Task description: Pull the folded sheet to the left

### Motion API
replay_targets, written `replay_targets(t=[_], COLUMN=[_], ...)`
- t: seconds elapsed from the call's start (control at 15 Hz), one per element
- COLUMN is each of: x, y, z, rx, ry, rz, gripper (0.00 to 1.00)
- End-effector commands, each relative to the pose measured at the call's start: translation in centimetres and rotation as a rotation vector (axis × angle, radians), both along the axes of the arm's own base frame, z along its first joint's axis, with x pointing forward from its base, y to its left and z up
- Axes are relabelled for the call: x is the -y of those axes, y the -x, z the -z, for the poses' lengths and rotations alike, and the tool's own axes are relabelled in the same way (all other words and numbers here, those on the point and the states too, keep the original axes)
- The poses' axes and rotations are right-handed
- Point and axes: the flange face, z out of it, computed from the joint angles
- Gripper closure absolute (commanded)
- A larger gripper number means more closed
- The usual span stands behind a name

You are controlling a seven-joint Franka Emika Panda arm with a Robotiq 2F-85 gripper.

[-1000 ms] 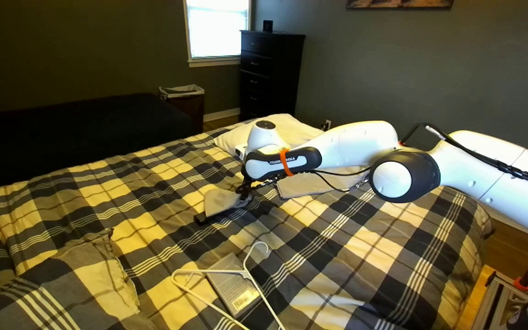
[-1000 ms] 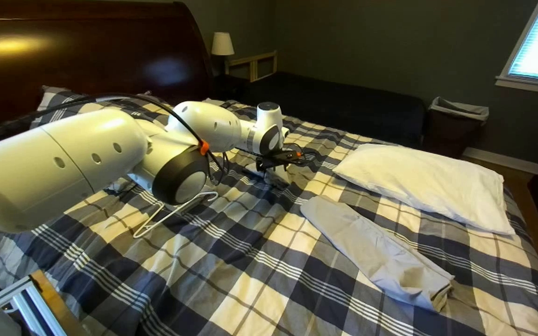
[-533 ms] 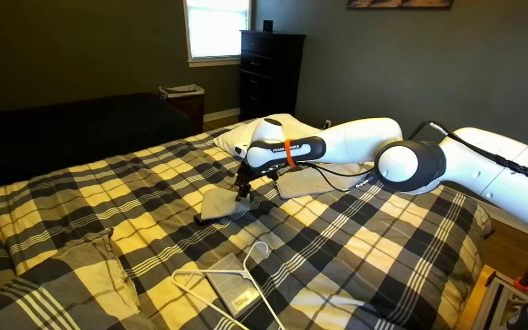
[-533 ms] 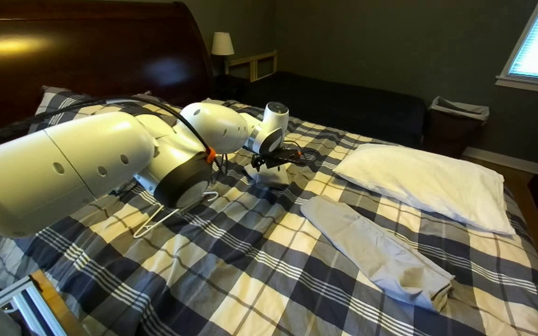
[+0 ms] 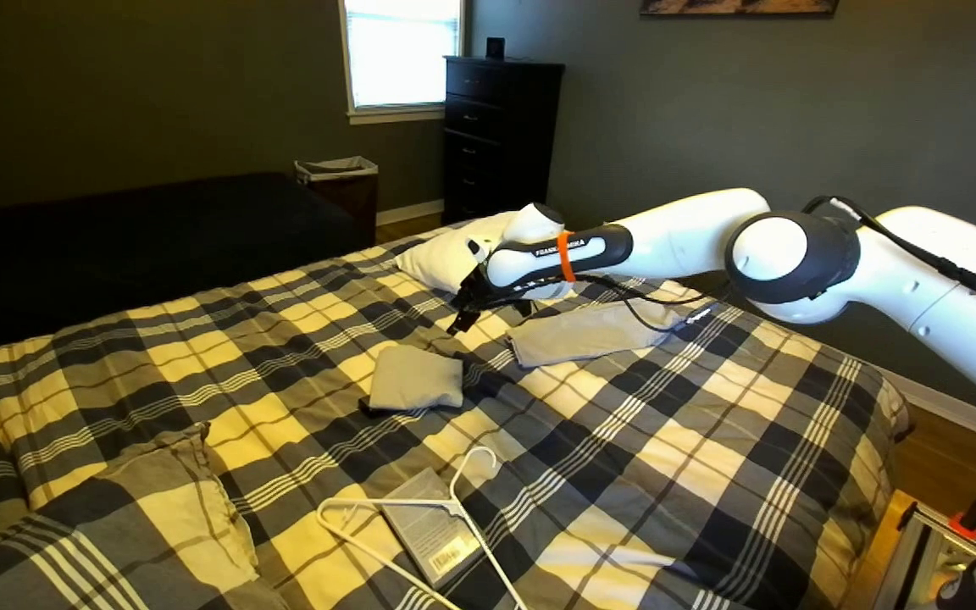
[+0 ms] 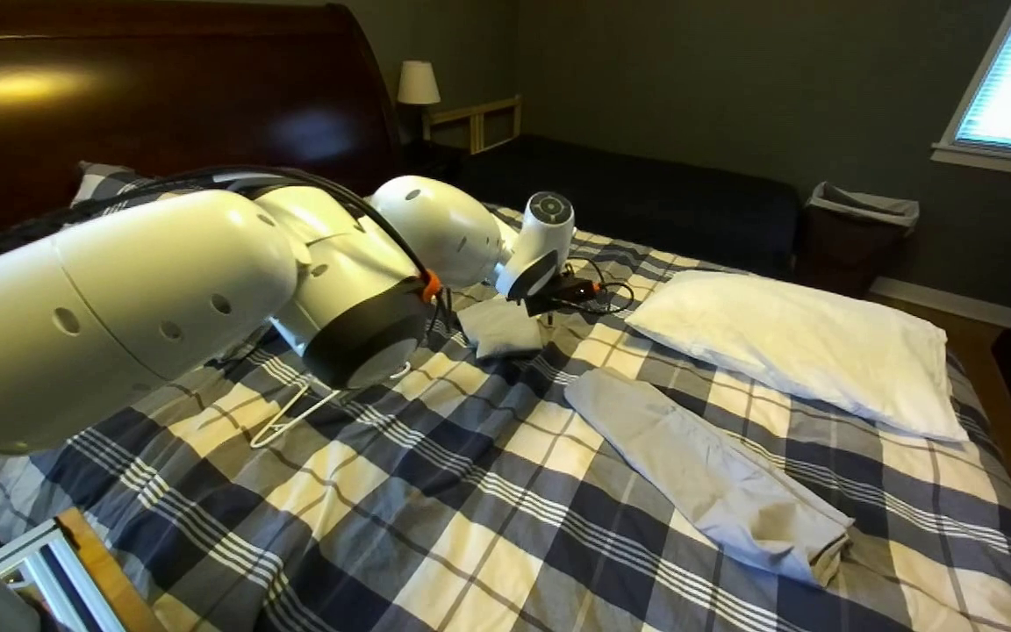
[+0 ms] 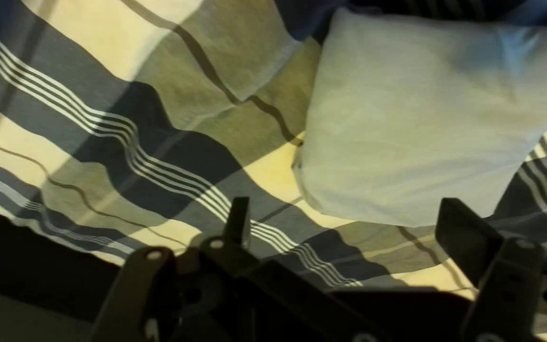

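The folded sheet (image 5: 416, 378) is a small grey-tan rectangle lying flat on the plaid bedspread. It also shows in an exterior view (image 6: 502, 328), partly behind the arm, and in the wrist view (image 7: 425, 118) at the upper right. My gripper (image 5: 495, 313) is raised above the bed, beside the sheet on the pillow side, and apart from it. In the wrist view the gripper (image 7: 344, 204) has its two fingers wide apart with nothing between them; the sheet's edge lies beyond the fingertips.
A paler grey flat cloth (image 6: 707, 474) and a white pillow (image 6: 795, 351) lie on the bed. A white hanger (image 5: 395, 501) lies over a grey packet (image 5: 433, 525). A small dark object (image 5: 367, 407) shows at the sheet's corner. A plaid pillow (image 5: 132, 525) lies nearer.
My gripper has risen from the sheet's edge and drawn back toward the pillow side, and its fingers are off the cloth. The sheet, bent at the gripper earlier, now lies flatter.
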Motion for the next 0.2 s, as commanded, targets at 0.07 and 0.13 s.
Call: replay_targets(t=[0.07,0.13], x=[2.7,3.6], y=[0.7,1.2], z=[0.0,0.1], rx=[0.040,0.051], ry=[-0.059,-0.075], rz=[0.114,0.150], gripper=[0.00,0.00])
